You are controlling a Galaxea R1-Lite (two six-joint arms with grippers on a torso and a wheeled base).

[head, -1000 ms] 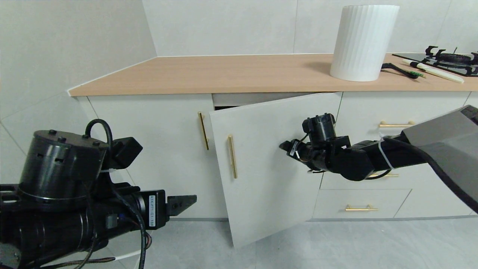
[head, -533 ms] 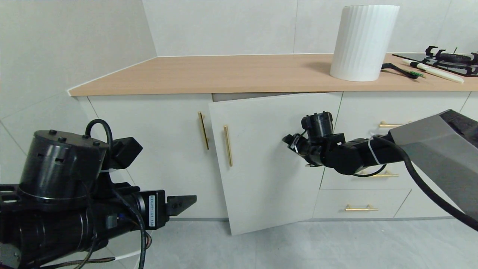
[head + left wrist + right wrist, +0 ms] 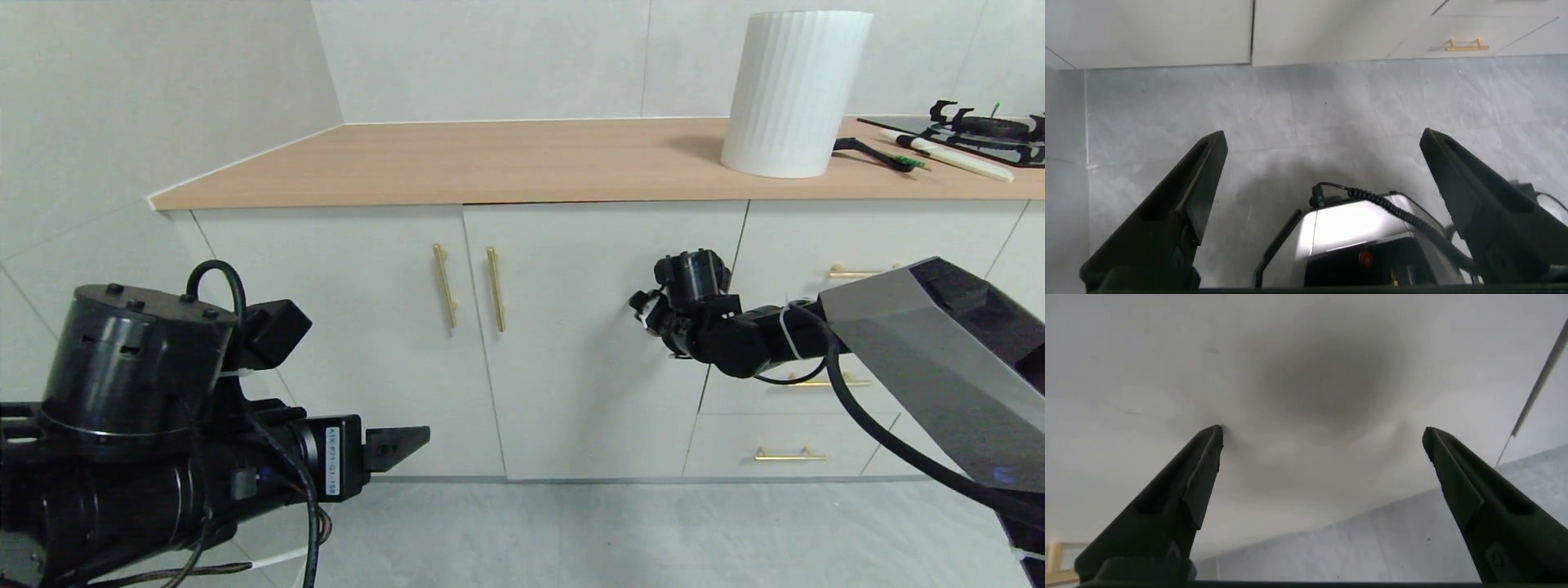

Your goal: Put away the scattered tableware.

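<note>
The cabinet door [image 3: 588, 343], which stood ajar a second ago, has swung shut and now sits flush with the cabinet front, its gold bar handle [image 3: 495, 287] just beside the matching handle of the neighbouring door. The right arm has followed it in. The right hand [image 3: 641, 306] is against the middle of the door panel, fingers spread wide and holding nothing, with both tips seemingly pressed flat to the pale surface. That fits a push to close the door, not a grasp. The left hand [image 3: 1323, 137] is low and well apart from the cabinet, above the grey floor. It is also spread wide and empty, apparently parked clear of the door's swing. Tableware is out on the wooden desk [image 3: 490, 163] above, toward its right end. A black-handled utensil [image 3: 873, 153] and a long pale utensil [image 3: 947, 157] lie side by side, between a tall white ribbed container [image 3: 792, 90] near the front edge and a gas hob [image 3: 988, 126] at the far right. Exactly what kind of utensils they are is too small to tell. With the door closed, the closing step looks complete. The utensils on the desk suggest the tidying is not finished, though what the cabinet holds is hidden.
</note>
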